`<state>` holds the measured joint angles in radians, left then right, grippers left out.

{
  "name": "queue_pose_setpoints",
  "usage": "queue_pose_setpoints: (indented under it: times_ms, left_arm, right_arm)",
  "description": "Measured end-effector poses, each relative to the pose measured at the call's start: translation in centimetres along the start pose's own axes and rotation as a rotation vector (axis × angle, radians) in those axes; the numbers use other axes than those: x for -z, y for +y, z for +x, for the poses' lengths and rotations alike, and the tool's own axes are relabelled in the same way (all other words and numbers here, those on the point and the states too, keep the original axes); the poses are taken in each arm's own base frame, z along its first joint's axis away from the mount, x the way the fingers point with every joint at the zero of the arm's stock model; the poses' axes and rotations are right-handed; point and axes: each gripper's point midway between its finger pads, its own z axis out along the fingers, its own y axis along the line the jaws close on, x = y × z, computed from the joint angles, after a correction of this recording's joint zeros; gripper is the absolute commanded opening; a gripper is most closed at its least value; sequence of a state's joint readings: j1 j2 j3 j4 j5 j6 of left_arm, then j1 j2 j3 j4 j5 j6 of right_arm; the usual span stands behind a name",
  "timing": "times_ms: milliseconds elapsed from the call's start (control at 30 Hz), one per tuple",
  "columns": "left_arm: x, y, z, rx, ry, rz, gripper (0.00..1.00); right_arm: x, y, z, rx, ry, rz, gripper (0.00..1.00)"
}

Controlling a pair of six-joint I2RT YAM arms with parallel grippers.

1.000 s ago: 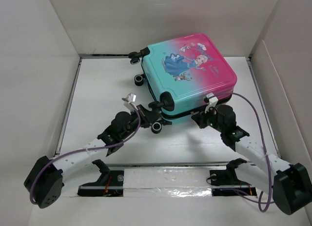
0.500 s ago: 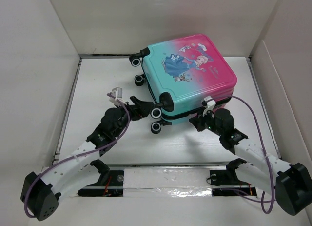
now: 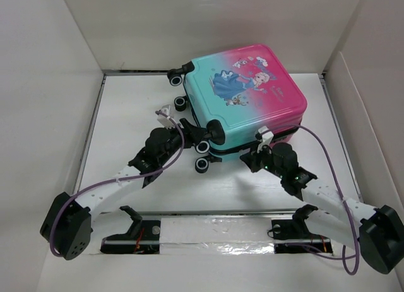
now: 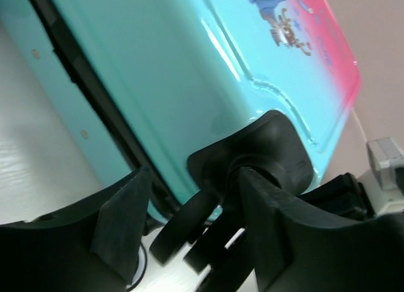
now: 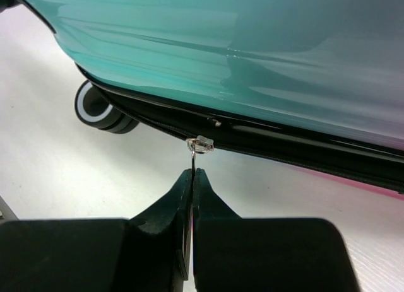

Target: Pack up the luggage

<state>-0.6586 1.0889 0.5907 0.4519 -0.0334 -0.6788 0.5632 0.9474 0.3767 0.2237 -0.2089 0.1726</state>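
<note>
The luggage [image 3: 246, 96] lies flat and closed on the white table, with its pink-to-teal printed shell facing up. My left gripper [image 3: 194, 139] is open at its near-left corner. The jaws stand on either side of a black wheel [image 4: 180, 226] under the teal shell [image 4: 158, 84], and a gap shows on the left side. My right gripper [image 3: 252, 158] is at the front edge, shut on the small metal zipper pull [image 5: 201, 144]. The thin tab of the pull is pinched between the tips of that gripper [image 5: 191, 172], below the black zipper band.
White walls [image 3: 50, 84] enclose the table on three sides. Two more suitcase wheels [image 3: 175, 79] stick out at the back left, and one [image 5: 101, 109] rests on the table by the zipper. A taped rail [image 3: 214, 232] runs along the near edge between the arm bases.
My left gripper, shut a second ago, pulled back and opened, then moved in around the corner wheel. My right gripper slid a little leftward along the zipper, still pinching the pull.
</note>
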Motion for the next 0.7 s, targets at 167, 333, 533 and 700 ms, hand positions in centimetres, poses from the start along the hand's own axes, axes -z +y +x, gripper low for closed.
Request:
queue_pose_setpoints:
  times_ms: [167,333,533,700]
  left_arm:
    - [-0.9,-2.0,-0.1,0.012,0.002,0.096,0.12]
    - [-1.7,-3.0,0.1,0.009,0.026,0.136,0.00]
    - [-1.0,-3.8,-1.1,-0.003,-0.001,0.151,0.00]
    - [-0.1,-4.7,-2.1,-0.002,-0.023,0.177,0.10]
  right_arm:
    - [-1.0,2.4,0.3,0.017,0.013,-0.035,0.00]
    - [-3.9,7.6,1.0,0.062,0.055,-0.095,0.00]
    - [-8.0,10.9,0.6,0.143,0.069,0.002,0.00]
    - [-8.8,13.7,0.0,0.124,-0.006,-0.048,0.00]
